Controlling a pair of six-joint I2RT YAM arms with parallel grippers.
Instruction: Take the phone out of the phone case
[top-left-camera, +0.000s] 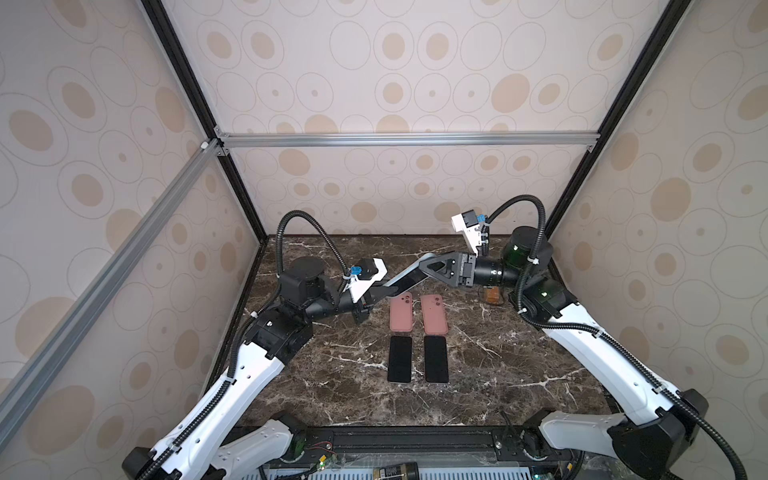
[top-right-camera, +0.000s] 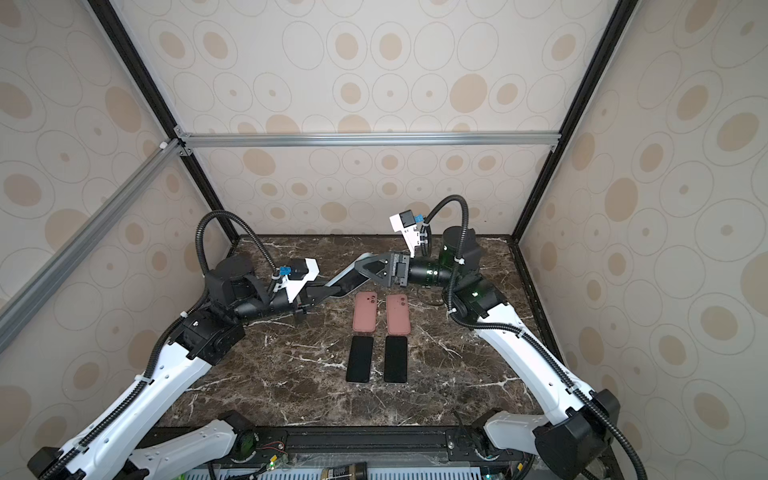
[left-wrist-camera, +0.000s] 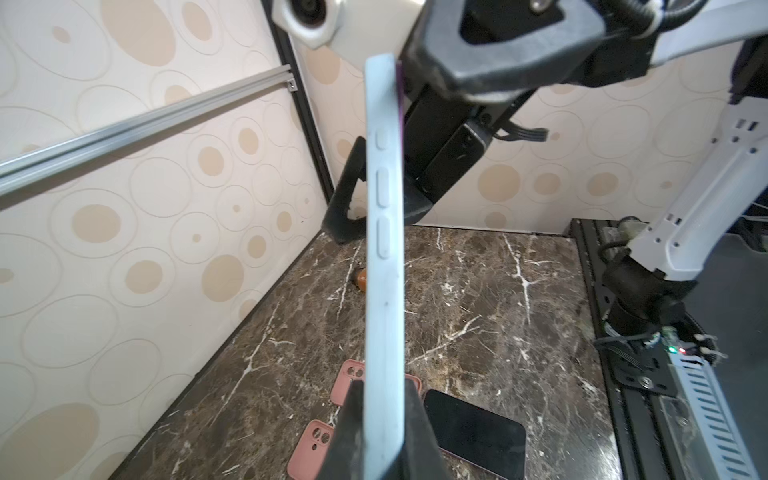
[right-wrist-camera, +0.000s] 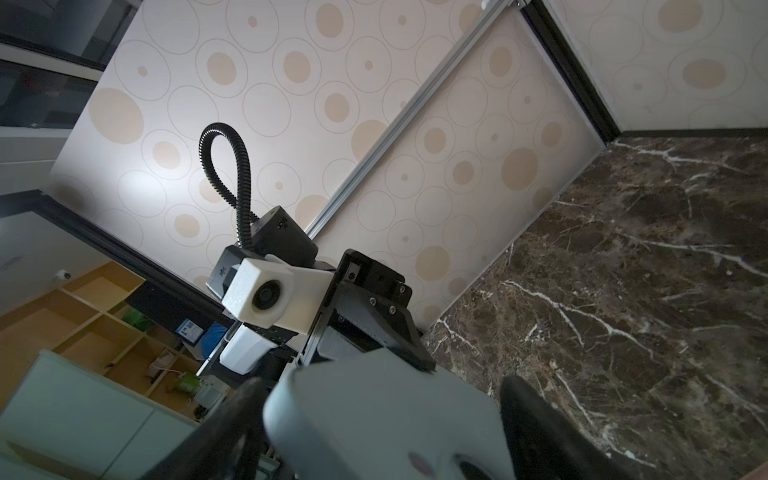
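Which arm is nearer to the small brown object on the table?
Right. The small brown object lies close beside the right arm's wrist; the right gripper points away from it. The left gripper, shut on the cased phone, is farther to the left.

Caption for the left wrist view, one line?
Left gripper clamps a pale cased phone edge-on while the right gripper straddles its far end above the marble table.
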